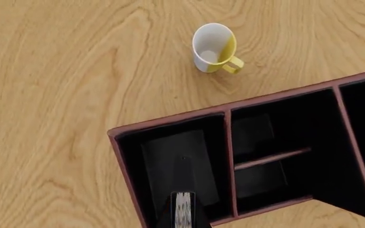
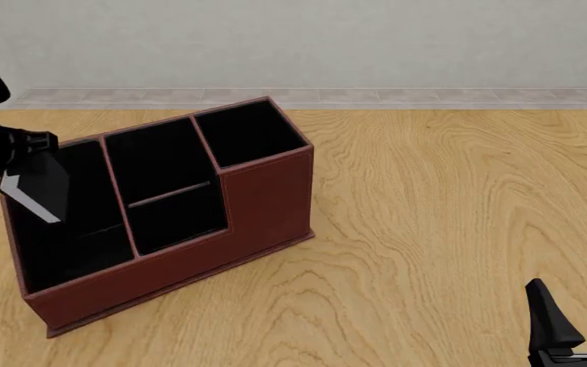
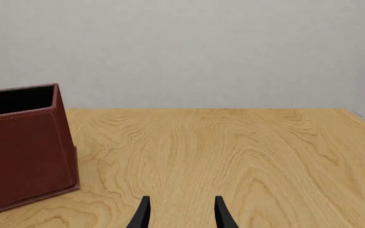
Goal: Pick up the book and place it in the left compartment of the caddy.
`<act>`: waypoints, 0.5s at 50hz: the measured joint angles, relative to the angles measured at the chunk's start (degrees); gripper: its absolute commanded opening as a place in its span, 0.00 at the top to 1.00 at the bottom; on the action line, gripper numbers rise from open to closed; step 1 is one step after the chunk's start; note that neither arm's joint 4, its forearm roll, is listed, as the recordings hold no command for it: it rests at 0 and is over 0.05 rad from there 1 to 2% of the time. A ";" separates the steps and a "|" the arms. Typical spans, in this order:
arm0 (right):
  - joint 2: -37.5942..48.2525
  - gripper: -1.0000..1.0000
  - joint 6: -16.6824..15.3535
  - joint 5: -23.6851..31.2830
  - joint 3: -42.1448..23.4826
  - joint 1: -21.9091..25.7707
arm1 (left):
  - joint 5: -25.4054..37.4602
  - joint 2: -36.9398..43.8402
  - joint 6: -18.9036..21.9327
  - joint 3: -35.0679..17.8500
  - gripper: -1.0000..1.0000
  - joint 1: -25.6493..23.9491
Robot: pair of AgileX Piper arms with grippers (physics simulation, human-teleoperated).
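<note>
My left gripper is shut on the book, a small black one with a white page edge. It hangs tilted in the top of the left compartment of the reddish-brown caddy. In the left wrist view the book's page edge shows directly above that black-lined compartment, with the shelved middle section beside it. My right gripper is open and empty, low over the table near its front right, far from the caddy. In the right wrist view its fingertips stand apart over bare wood.
A white and yellow mug stands on the wooden table beyond the caddy's far wall. A grey wall runs along the back of the table. The caddy's small right section shows in the right wrist view.
</note>
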 measured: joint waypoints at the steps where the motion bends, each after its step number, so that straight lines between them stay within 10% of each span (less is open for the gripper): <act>1: 0.00 0.00 0.00 0.00 0.00 0.00 | -0.29 0.24 0.07 0.04 1.00 0.08; 25: 0.00 0.00 0.00 0.00 0.00 0.00 | -5.54 2.94 1.69 4.33 1.00 1.12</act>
